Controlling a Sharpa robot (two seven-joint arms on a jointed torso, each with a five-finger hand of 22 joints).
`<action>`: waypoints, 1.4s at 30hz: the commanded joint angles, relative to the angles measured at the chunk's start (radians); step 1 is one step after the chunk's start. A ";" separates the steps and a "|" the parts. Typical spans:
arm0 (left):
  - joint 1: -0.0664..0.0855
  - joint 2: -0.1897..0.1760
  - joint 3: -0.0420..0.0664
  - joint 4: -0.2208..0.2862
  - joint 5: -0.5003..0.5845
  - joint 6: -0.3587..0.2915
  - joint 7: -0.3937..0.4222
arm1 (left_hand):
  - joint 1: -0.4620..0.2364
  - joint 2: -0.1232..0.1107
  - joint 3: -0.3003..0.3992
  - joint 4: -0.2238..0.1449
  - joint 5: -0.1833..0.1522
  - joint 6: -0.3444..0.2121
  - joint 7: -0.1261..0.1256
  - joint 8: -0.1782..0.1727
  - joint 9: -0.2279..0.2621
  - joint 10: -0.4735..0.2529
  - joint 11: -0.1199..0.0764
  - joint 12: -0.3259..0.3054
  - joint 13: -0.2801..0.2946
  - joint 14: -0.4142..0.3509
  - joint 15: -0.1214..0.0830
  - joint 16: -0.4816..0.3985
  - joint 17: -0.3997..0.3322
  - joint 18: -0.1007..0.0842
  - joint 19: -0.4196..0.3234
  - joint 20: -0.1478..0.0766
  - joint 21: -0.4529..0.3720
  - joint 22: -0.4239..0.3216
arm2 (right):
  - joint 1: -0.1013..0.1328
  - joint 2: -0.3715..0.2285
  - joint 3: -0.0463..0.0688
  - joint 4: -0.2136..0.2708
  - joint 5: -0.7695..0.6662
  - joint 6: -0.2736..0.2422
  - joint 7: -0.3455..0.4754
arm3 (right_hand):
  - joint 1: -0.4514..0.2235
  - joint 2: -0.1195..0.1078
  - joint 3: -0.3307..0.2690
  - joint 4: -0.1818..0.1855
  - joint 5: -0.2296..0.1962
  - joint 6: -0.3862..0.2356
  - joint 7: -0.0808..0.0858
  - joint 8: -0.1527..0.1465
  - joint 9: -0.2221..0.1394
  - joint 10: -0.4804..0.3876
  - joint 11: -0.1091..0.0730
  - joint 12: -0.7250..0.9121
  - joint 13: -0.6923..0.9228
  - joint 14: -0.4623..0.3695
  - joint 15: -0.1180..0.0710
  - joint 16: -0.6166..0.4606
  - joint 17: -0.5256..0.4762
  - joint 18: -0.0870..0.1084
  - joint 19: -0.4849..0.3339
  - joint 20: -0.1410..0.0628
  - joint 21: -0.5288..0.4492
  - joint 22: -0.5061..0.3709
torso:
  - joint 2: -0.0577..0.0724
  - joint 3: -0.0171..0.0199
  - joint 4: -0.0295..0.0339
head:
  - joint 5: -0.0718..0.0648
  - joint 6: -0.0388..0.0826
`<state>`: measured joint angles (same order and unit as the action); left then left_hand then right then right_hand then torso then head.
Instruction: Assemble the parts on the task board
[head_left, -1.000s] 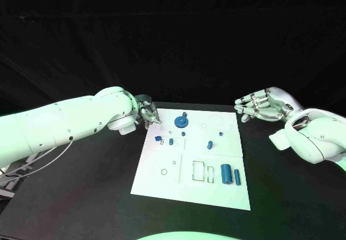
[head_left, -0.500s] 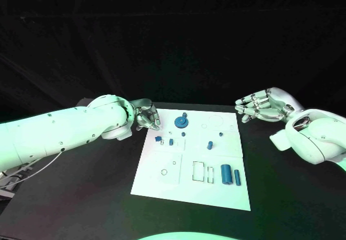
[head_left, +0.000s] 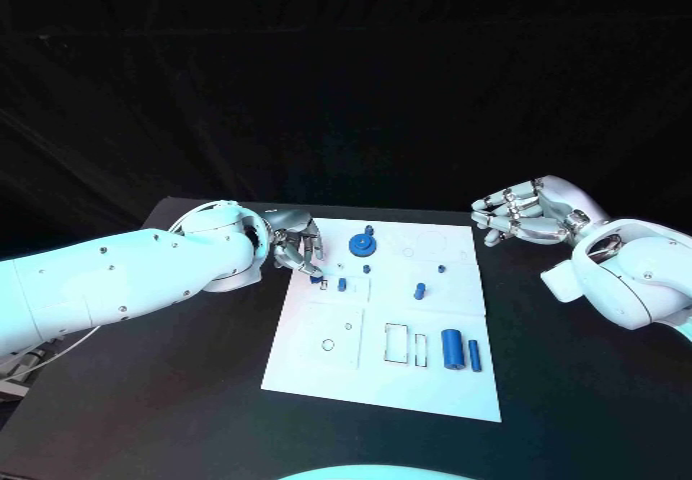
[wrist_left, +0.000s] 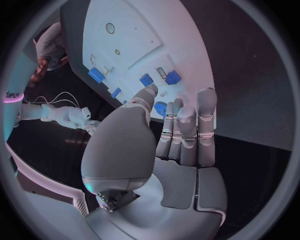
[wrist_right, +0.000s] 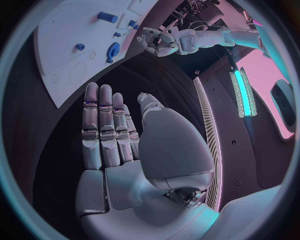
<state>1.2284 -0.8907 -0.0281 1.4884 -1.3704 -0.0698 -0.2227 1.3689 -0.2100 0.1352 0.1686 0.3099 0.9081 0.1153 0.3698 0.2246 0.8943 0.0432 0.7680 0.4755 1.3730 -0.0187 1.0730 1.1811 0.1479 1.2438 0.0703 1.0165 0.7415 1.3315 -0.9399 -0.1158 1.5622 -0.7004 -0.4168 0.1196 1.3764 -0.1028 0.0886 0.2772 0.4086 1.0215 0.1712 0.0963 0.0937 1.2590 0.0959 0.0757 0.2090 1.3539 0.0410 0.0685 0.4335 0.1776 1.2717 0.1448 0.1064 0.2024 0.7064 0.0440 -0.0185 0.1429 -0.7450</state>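
**On the near edge first: parts waiting, left hand reaching at the far corner**

Nearest the robot, the white task board (head_left: 382, 375) carries a thick blue cylinder (head_left: 453, 348) and a thinner blue peg (head_left: 473, 353) lying side by side next to outlined slots. Further up sit a small blue pin (head_left: 420, 291) and the round blue gear (head_left: 362, 242) near the far edge. At the far left corner the left hand (head_left: 293, 243) hovers just over a small blue block (head_left: 317, 279), fingers fairly straight and apart, holding nothing I can make out. The right hand (head_left: 526, 213) waits off the board's far right corner, fingers loosely apart, also empty. To do this well, I'd judge it should lower slowly and pinch the block squarely without nudging its neighbours. No readable writing anywhere on the board.
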 joint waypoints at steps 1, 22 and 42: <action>-0.009 0.002 -0.001 0.000 -0.070 0.010 0.008 | 0.015 0.010 -0.033 0.016 0.003 0.010 -0.002 -0.005 -0.008 -0.007 -0.003 0.047 0.016 0.016 -0.004 0.067 0.038 0.000 0.011 -0.001 0.017 0.023 | 0.000 -0.001 0.000 0.001 0.001 0.005 0.003 | -0.003 0.006 0.003 -0.004 0.006 -0.001 0.003 -0.003 0.002 -0.001 0.006 0.000 0.001 0.001 0.002 -0.002 -0.002 0.007 0.001 0.005 -0.004 -0.002 | 0.000 0.0003 -0.0002 | 0.001 -0.001; -0.033 0.024 0.000 -0.032 -0.091 0.037 -0.002 | 0.138 0.069 -0.160 0.061 0.007 0.023 -0.016 -0.018 -0.049 -0.087 -0.019 0.332 0.100 0.071 -0.017 0.306 0.176 -0.018 0.046 -0.012 0.111 0.155 | 0.000 -0.002 0.000 0.003 0.001 0.005 0.003 | -0.003 0.010 0.004 -0.004 0.008 -0.001 0.003 -0.003 0.002 -0.001 0.005 0.000 0.001 0.002 0.002 -0.001 -0.002 0.007 0.002 0.004 -0.005 -0.003 | 0.001 0.0005 -0.0011 | -0.001 -0.006; -0.035 0.037 0.000 -0.047 -0.092 0.043 0.004 | 0.165 0.084 -0.156 0.060 0.008 0.034 -0.019 -0.022 -0.056 -0.084 -0.024 0.359 0.099 0.093 -0.021 0.348 0.211 -0.025 0.061 -0.015 0.145 0.202 | 0.000 -0.001 0.000 0.005 0.001 0.007 0.003 | -0.004 0.012 0.005 -0.003 0.009 -0.001 0.003 -0.003 0.002 -0.001 0.005 0.000 0.001 0.002 0.001 -0.001 -0.002 0.007 0.003 0.004 -0.005 -0.004 | -0.001 0.0001 -0.0004 | -0.001 -0.008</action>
<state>1.1944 -0.8562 -0.0286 1.4421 -1.4520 -0.0411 -0.2259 1.5278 -0.1249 -0.0218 0.2314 0.3136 0.9347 0.0955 0.3536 0.1695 0.8104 0.0237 1.1226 0.5744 1.4572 -0.0397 1.4182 1.3079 0.1378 1.2993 0.0553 1.1579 0.9419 1.3314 -0.9414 -0.1160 1.5664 -0.6997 -0.4166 0.1195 1.3723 -0.0987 0.0916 0.2744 0.4125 1.0215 0.1712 0.0963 0.0946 1.2590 0.0959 0.0757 0.2089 1.3540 0.0410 0.0685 0.4329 0.1776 1.2717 0.1448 0.1064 0.1996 0.7063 0.0442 -0.0188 0.1416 -0.7530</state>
